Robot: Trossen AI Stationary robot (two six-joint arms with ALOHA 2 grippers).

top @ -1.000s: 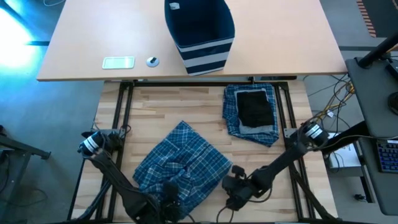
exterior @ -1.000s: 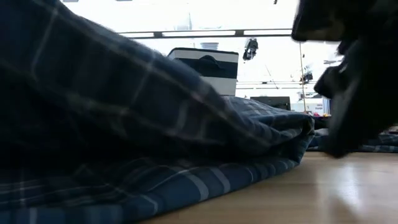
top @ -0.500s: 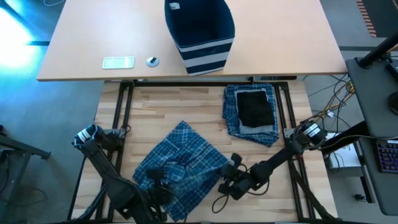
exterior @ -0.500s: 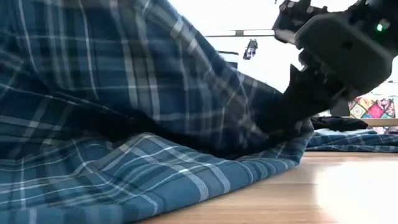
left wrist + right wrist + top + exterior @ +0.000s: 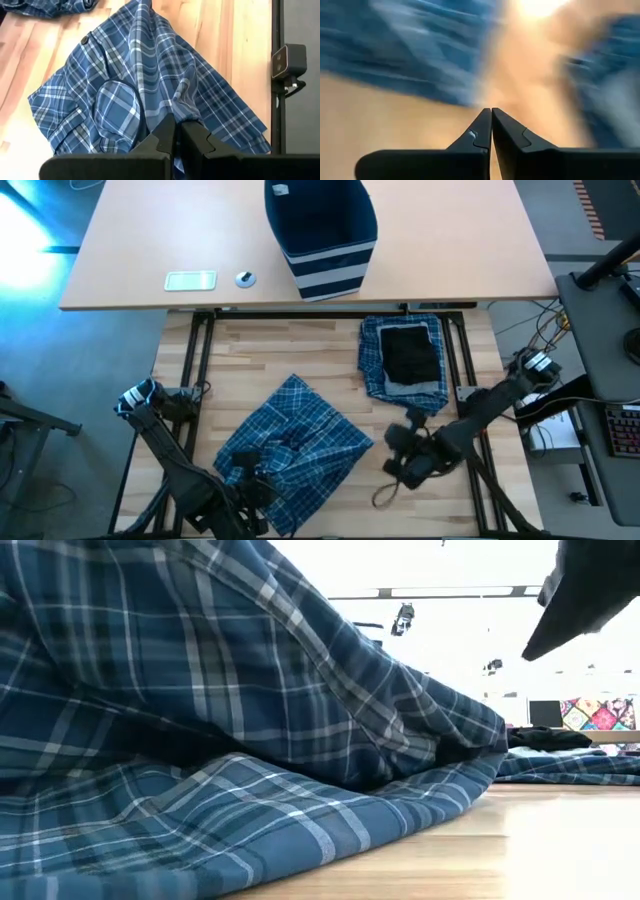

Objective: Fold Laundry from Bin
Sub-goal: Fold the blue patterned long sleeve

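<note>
High view: we are finding one folded stack (image 5: 405, 365) lying done on the table (image 5: 250, 350); left hand (image 5: 176, 131) is pinching the plaid garment (image 5: 290, 445), right hand (image 5: 392, 442) closed, empty.

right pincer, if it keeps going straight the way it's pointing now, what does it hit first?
Probably bare tabletop. The right pincer, shut and empty, aims down the wood gap between the plaid garment and the folded pile. The wrist view is blurred, so depth is uncertain.
</note>
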